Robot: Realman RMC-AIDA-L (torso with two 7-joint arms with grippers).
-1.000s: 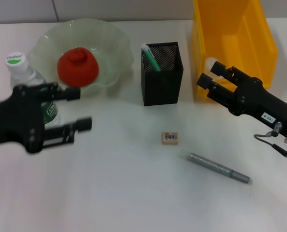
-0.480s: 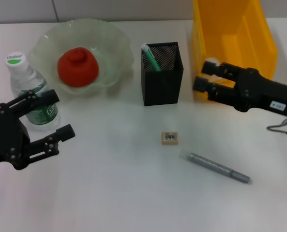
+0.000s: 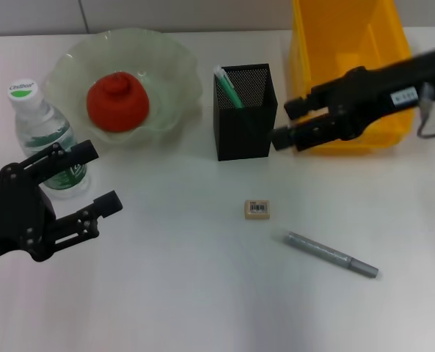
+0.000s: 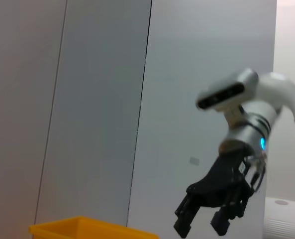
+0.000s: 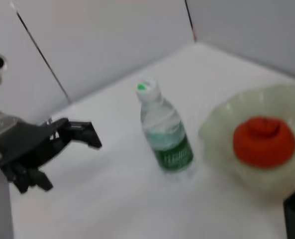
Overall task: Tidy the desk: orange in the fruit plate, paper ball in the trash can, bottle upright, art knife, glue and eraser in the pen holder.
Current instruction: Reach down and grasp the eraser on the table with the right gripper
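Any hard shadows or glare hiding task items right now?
Head view: even light, only soft shadows by the pen holder and under the left tool; eraser and art knife plainly lit. Right wrist view: faint shadow at the bottle, no glare. Left wrist view: right tool dark against a plain wall.

The trash can (image 3: 389,59) is cut off at the head view's top edge.

orange (image 3: 117,102): red-orange
plate (image 3: 174,64): pale green
can (image 3: 349,44): yellow
holder (image 3: 246,121): black mesh
bottle (image 3: 45,132): clear, green label, white cap
eraser (image 3: 257,209): beige, barcode sticker
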